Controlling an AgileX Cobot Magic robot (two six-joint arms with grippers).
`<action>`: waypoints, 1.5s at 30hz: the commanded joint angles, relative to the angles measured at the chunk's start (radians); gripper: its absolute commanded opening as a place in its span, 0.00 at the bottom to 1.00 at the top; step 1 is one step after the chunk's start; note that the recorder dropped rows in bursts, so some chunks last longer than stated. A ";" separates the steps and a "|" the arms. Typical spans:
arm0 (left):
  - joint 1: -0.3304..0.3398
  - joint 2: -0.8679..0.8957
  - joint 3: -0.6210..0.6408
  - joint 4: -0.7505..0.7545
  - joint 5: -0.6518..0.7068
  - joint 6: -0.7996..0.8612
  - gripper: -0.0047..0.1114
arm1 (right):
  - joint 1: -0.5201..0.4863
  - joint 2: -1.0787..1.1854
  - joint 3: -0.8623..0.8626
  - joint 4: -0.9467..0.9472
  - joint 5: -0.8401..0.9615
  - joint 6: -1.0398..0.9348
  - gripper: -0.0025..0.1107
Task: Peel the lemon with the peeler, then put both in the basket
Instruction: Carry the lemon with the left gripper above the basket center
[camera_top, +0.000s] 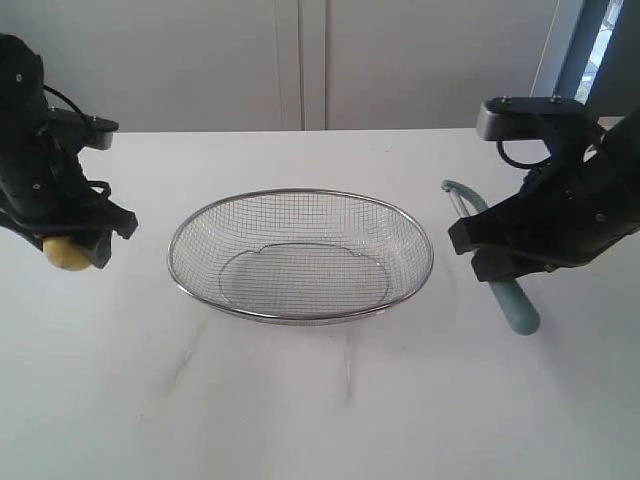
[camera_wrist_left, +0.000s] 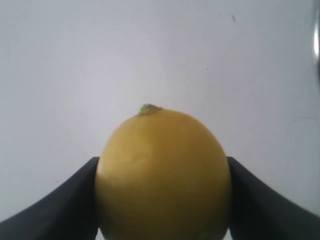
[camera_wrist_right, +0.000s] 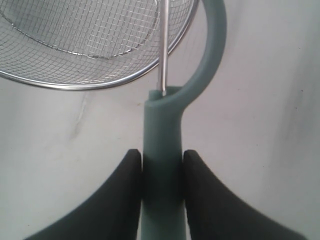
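Observation:
A yellow lemon sits between the two black fingers of my left gripper, which is shut on its sides, left of the basket. Its green stem nub faces away from the wrist camera. My right gripper is shut on the teal-green handle of the peeler, right of the basket. The peeler's curved head and metal blade point toward the silver wire-mesh basket, which holds nothing.
The basket stands in the middle of a white table. A pale wall with cabinet panels rises behind the table's far edge.

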 joint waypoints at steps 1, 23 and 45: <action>-0.001 -0.077 -0.001 -0.095 0.039 0.127 0.04 | -0.004 -0.011 -0.003 0.011 -0.010 -0.025 0.02; -0.001 -0.285 -0.001 -0.556 0.097 0.569 0.04 | -0.004 -0.011 -0.003 0.015 -0.017 -0.040 0.02; -0.001 -0.285 0.151 -1.093 0.046 1.163 0.04 | -0.004 -0.011 0.001 0.049 -0.035 -0.068 0.02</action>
